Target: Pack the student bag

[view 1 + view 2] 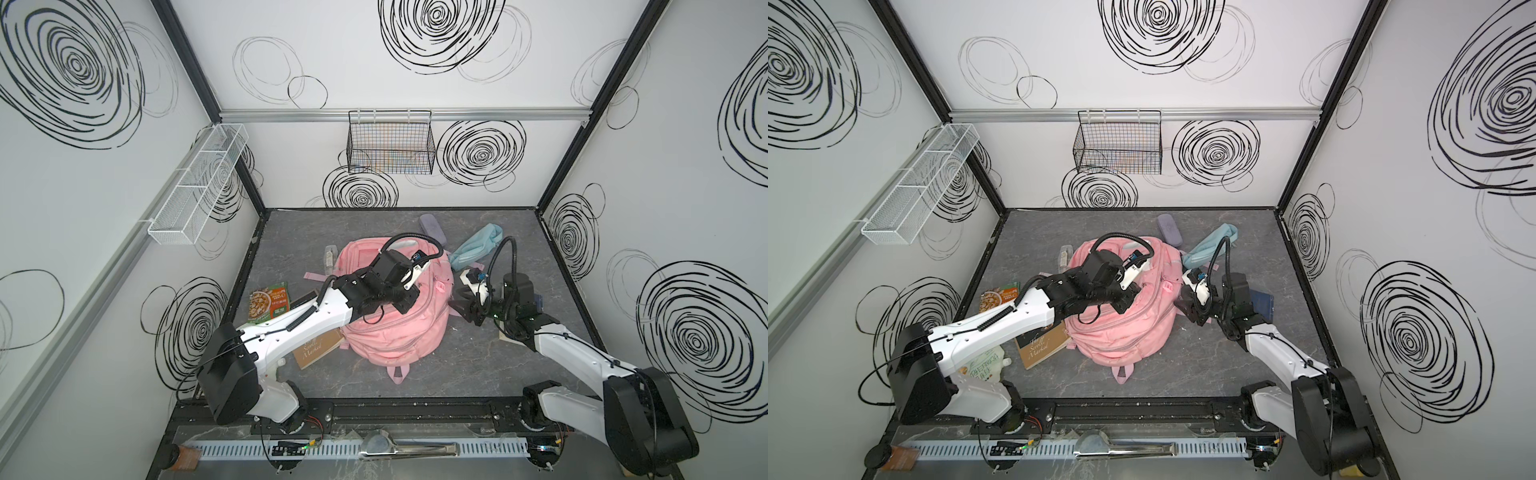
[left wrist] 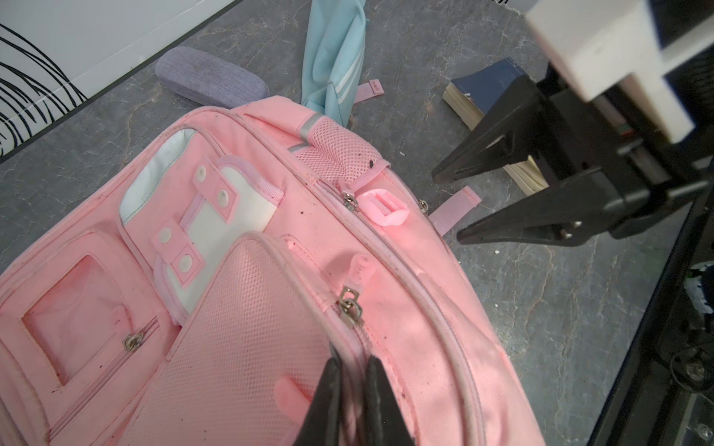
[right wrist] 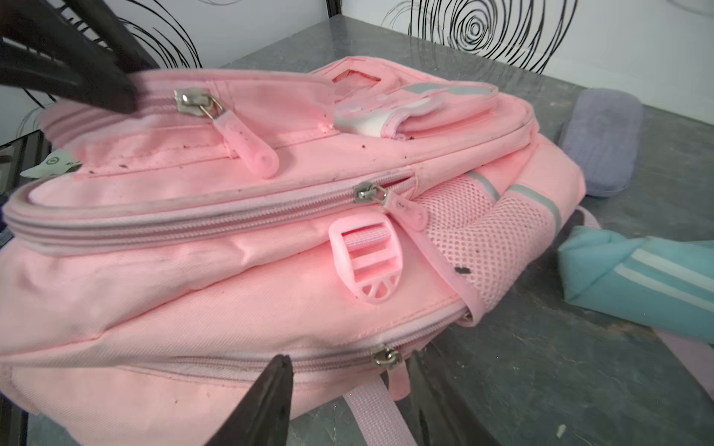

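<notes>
Lying flat — 1 student bag (image 1: 399,332), 1 pouch (image 1: 473,249)

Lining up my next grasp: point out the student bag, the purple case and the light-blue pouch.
student bag (image 1: 399,336): in a top view, bare fabric near its top loop.
purple case (image 2: 210,79): left wrist view, middle of its top.
light-blue pouch (image 3: 610,293): right wrist view, beside its white stripes.
</notes>
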